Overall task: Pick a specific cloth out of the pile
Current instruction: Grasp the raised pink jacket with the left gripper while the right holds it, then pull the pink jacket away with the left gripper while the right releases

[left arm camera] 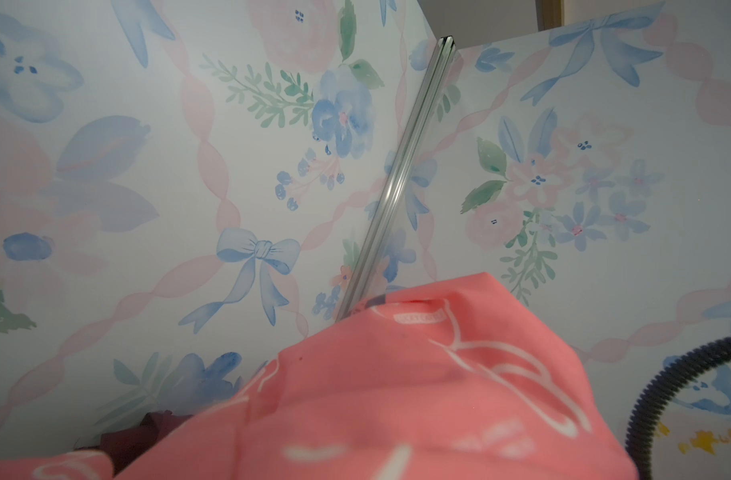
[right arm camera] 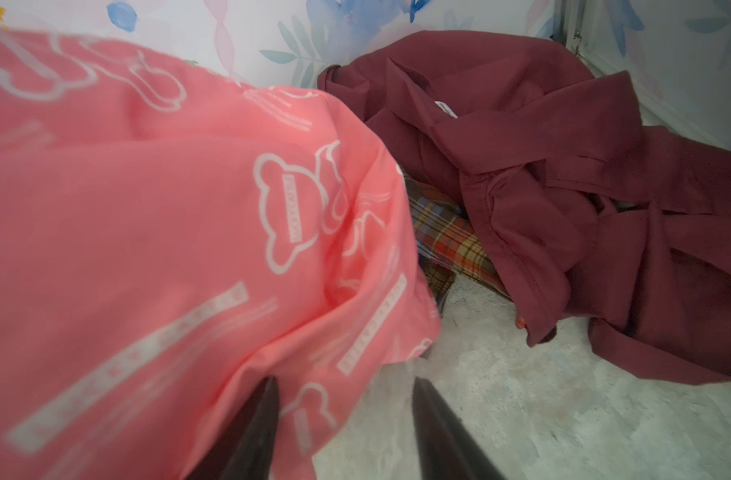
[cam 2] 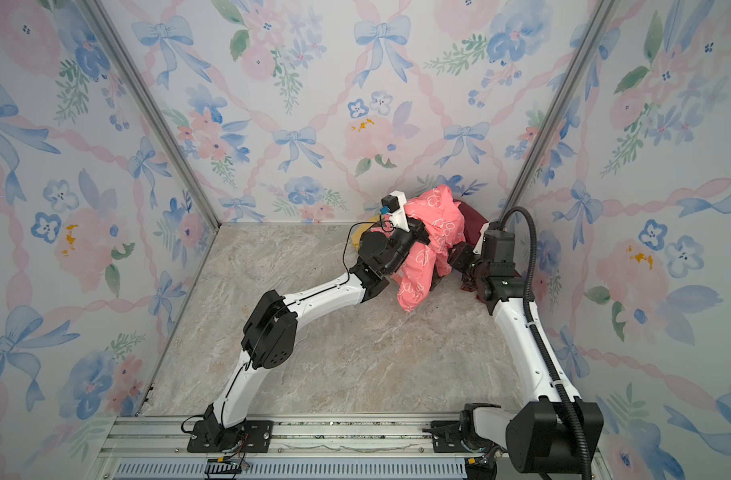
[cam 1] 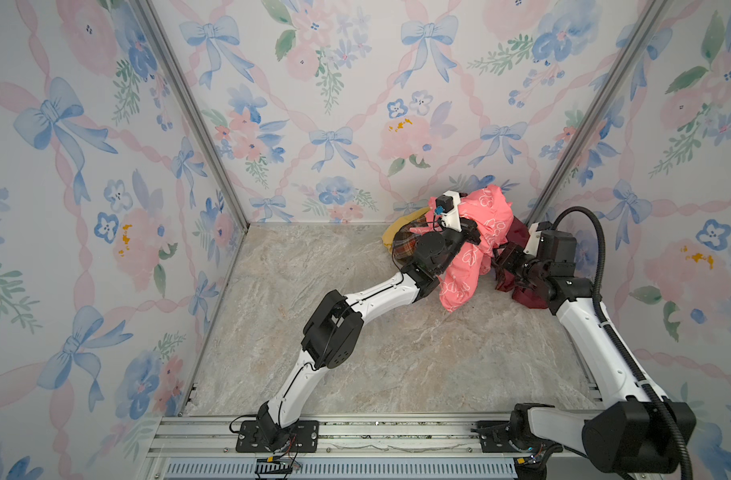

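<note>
The cloth (cam 1: 486, 232) hung raised over the pile (right arm camera: 542, 187) in the far right corner of the bench (cam 1: 397, 340). It was bunched around the left end effector (cam 1: 469, 235), whose jaws, hidden under fabric, were closed and apparently clamped on it. The right end effector (right arm camera: 345, 386) stood open at the hem, holding nothing. The maroon garment (right arm camera: 605, 257) and plaid shirt (right arm camera: 447, 241) lay below. The pick looked mostly done, with only carrying the cloth clear left.

Thin matt cloth (cam 1: 493, 226); smooth marbled tabletop (cam 1: 397, 357)
</note>
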Available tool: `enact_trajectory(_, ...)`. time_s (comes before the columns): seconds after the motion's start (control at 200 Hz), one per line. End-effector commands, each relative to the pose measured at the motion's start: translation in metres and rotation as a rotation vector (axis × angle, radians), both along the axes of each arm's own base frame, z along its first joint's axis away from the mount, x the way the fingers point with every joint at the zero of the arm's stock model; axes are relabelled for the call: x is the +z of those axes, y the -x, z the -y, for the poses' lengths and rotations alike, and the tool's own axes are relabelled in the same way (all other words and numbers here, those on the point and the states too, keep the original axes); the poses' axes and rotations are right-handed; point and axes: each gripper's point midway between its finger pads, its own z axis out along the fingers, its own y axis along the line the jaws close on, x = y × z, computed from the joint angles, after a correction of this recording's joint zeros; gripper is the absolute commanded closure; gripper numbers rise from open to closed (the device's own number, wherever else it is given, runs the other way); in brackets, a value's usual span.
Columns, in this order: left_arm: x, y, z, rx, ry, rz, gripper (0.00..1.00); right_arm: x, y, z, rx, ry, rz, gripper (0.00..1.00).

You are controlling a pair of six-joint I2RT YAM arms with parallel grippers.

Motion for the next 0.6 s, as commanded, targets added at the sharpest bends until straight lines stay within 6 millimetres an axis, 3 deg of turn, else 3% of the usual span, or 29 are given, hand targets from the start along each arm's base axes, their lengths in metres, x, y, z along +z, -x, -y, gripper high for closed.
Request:
enact_trajectory(0.0, 0.090, 0.030, -0.043, -0.035, 0.196, 0.148, 1.00, -0.016, 0.013, 0.005, -0.014, 0.012, -0.042, 0.32)
enact_trajectory(0.19, 0.115, 0.029, -0.076, -0.024, 0.233, 0.153, 1.00, -0.027, 0.030, 0.004, 0.008, 0.061, -0.047, 0.14)
enact_trajectory(0.37, 0.141, 0.033, -0.109, -0.006, 0.201, 0.153, 1.00, -0.038, 0.040, -0.001, 0.032, 0.103, -0.059, 0.06)
enact_trajectory(0.5, 0.149, 0.030, -0.142, 0.038, 0.159, 0.137, 1.00, -0.034, 0.041, -0.022, 0.089, 0.114, -0.022, 0.04)
enact_trajectory(0.595, 0.150, 0.022, -0.179, 0.106, 0.134, 0.122, 1.00, -0.027, 0.040, -0.045, 0.157, 0.118, 0.034, 0.03)
